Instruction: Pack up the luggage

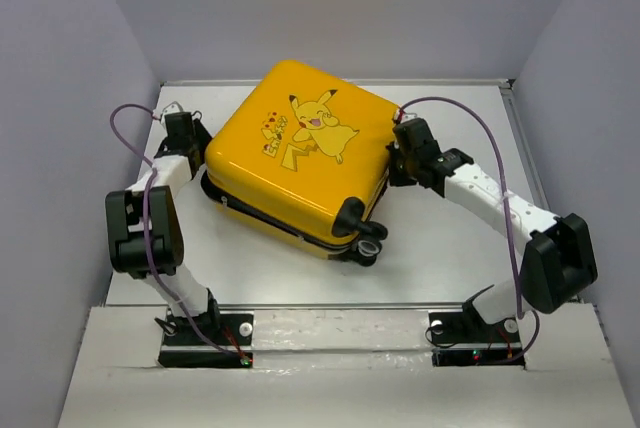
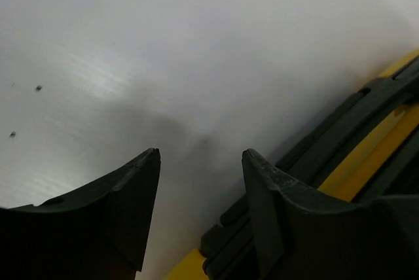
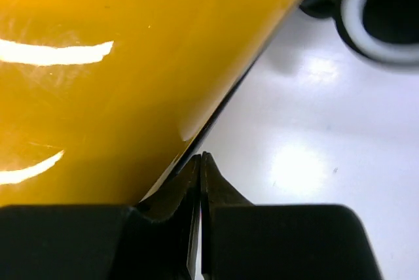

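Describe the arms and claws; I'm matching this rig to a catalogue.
Left arm and right arm: white links, black joint housings, a purple cable looping along each, black bases. Left claw and right claw: dark, wedge-shaped fingers tapering to points.

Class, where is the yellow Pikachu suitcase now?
Top view: the suitcase lies centred on the table, Pikachu side up, flanked closely by the left gripper and the right gripper.
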